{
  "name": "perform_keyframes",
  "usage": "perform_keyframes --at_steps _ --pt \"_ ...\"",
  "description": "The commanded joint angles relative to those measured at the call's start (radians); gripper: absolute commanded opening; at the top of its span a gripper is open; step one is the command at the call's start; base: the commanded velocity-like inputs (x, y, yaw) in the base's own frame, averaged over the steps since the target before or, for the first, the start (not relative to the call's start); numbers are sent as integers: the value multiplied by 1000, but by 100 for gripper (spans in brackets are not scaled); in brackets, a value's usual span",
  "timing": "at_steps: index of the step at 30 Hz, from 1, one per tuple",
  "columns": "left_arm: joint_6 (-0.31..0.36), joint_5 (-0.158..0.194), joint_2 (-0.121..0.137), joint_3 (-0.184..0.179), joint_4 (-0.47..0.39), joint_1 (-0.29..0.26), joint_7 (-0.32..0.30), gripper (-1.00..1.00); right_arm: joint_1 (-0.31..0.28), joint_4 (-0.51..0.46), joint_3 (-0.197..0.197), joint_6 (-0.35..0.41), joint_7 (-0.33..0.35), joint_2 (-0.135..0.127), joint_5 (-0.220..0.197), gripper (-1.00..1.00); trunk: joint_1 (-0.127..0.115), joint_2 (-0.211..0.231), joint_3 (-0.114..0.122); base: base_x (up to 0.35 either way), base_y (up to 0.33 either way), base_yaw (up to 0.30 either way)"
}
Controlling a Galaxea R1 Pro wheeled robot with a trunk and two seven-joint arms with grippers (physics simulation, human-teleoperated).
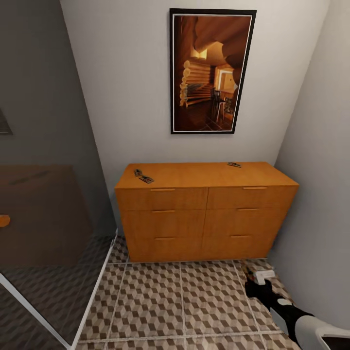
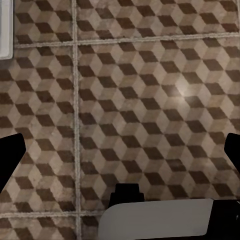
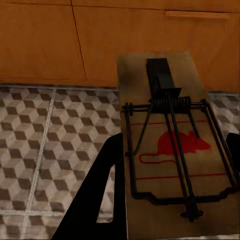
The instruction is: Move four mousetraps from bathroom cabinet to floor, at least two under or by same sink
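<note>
The orange-brown cabinet (image 1: 204,214) stands against the far wall with all drawers shut. On its top lie three mousetraps: two together at the left (image 1: 138,172) (image 1: 146,179) and one at the back right (image 1: 234,165). My right gripper (image 1: 253,284) (image 3: 172,150) hangs low over the bathroom floor (image 1: 180,301) in front of the cabinet's right end. It is shut on a fourth mousetrap (image 3: 165,80), a brown board with wire and a red mouse mark. My left gripper (image 2: 120,155) is open over bare patterned tiles (image 2: 140,100). The bathroom sink is out of view.
A glass panel (image 1: 53,243) with a white bottom rail closes off the left side. The right wall (image 1: 321,194) runs close beside my right arm. A framed picture (image 1: 211,70) hangs above the cabinet. A white edge (image 2: 5,30) shows beside the tiles in the left wrist view.
</note>
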Motion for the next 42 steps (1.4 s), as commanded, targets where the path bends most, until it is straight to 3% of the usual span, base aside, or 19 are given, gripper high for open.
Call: perform_keyframes --at_steps 1,10,13,21,30,37,40,42 --pt "-3 0 0 0 1 -1 0 100 13 1 -4 -15 5 2 -2 -100 0 0 -1 0 0 0" --pt "-3 0 -1 0 1 -1 0 100 170 2 -3 -182 5 39 -2 -100 0 0 -1 0 0 0" --pt "-3 0 -3 0 1 -1 0 100 221 2 -3 -235 -5 69 -1 -100 0 0 -1 0 0 0" --pt "-1 2 -10 1 2 -1 0 100 344 2 -3 -391 -123 149 3 -100 0 0 -1 0 0 0" --pt "1 2 -28 3 -2 -1 2 100 377 1 -4 -464 -233 162 3 -100 0 0 -1 0 0 0" --pt "16 -1 -54 3 -58 -1 10 100 378 -4 -5 -469 -253 163 2 -100 0 0 -1 0 0 0" --pt "82 0 -63 3 -157 -1 34 100 378 -5 -7 -468 -254 158 2 -100 0 0 -1 0 0 0" --pt "186 0 -67 3 -258 -1 45 100 379 -5 -8 -469 -254 156 2 -100 0 0 -1 0 0 0"
